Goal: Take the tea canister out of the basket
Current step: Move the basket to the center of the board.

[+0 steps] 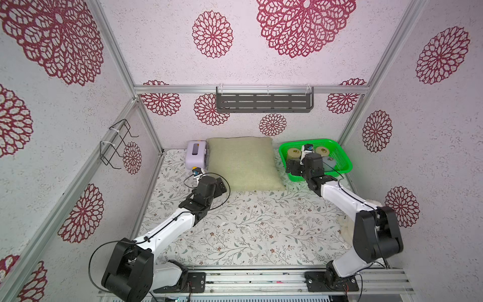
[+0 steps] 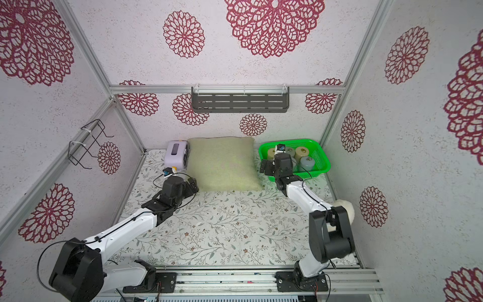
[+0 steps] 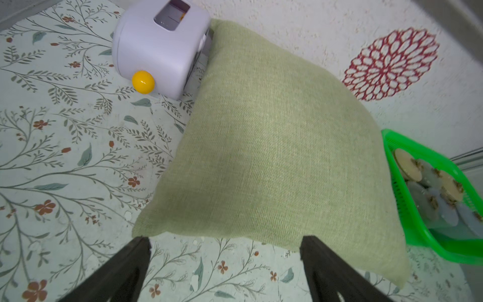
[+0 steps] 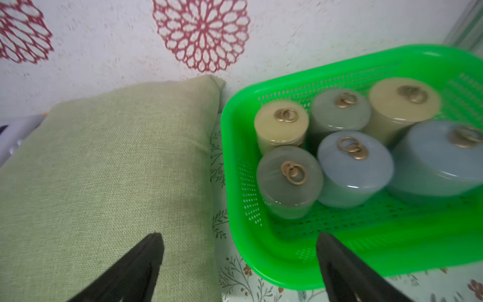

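The basket [image 1: 343,157] is set at the back right of the bench [image 1: 235,235], just beside the pillow [image 1: 243,162]. Six tea canisters [image 4: 352,170] are stood upright inside it, packed together toward its far side, each lid topped with a brass ring. The right tool [image 4: 239,235] is held wide, with nothing between its jaws. One finger is seen over the pillow's edge and the other over the basket's near rim, so that the basket's corner nearest the pillow is straddled. The canisters are found ahead of the tool and apart from it, none being touched. The closest is the grey-green canister [image 4: 288,183], stood at the side of the cluster nearest the pillow. In both top views the right arm is seen stretched over the basket's near side, part of the cluster being hidden by it. The left tool [image 3: 224,245] is likewise held wide and empty, near the pillow's front edge, well apart from the basket.
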`<state>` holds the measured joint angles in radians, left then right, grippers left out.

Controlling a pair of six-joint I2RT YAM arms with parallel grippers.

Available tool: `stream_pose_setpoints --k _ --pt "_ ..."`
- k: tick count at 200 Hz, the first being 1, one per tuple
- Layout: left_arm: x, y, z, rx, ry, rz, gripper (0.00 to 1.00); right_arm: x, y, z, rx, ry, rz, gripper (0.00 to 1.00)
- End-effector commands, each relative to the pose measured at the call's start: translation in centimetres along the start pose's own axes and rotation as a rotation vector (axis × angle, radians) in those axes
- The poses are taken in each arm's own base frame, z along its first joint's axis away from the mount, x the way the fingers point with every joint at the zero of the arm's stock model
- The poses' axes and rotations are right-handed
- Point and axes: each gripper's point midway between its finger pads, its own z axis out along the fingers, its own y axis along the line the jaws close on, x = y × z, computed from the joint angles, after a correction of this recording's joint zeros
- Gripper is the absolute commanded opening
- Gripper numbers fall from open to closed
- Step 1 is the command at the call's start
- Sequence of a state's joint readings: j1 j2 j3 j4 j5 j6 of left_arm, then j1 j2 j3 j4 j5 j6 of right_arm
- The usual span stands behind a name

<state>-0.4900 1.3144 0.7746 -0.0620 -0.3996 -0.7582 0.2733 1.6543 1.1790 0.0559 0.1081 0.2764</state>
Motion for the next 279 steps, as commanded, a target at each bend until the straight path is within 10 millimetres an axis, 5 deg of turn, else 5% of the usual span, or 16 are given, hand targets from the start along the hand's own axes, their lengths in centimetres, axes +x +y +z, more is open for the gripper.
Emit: stream_pose_setpoints --k 1,17,96,134,174,214,279 --pt "0.1 -0.4 0.1 -0.049 -0.073 0.067 0.97 1.6 -0.1 2.4 0.037 0.125 -0.034 0.85" --pt "0.7 -0.8 0.3 -0.054 -0.079 0.102 0.97 1.9 0.1 4.5 0.044 0.159 -0.035 0.68" --pt "1.3 -3.8 -1.3 0.061 -0.067 0.131 0.97 2.8 -0.2 11.2 0.116 0.246 -0.066 0.53" --pt "1.2 -3.7 -1.3 0.054 -0.069 0.137 0.97 3.1 -0.1 12.5 0.119 0.256 -0.074 0.28" --pt "0.9 -3.5 -1.6 0.047 -0.075 0.143 0.97 3.3 0.2 10.6 0.105 0.242 -0.125 0.09" --pt "0.8 -3.7 -2.0 0.061 -0.077 0.134 0.97 4.1 -0.4 6.5 0.079 0.209 -0.182 0.08" --pt "0.7 -4.0 -2.6 0.086 -0.075 0.122 0.97 9.1 -2.3 0.4 0.059 0.222 -0.211 0.08"
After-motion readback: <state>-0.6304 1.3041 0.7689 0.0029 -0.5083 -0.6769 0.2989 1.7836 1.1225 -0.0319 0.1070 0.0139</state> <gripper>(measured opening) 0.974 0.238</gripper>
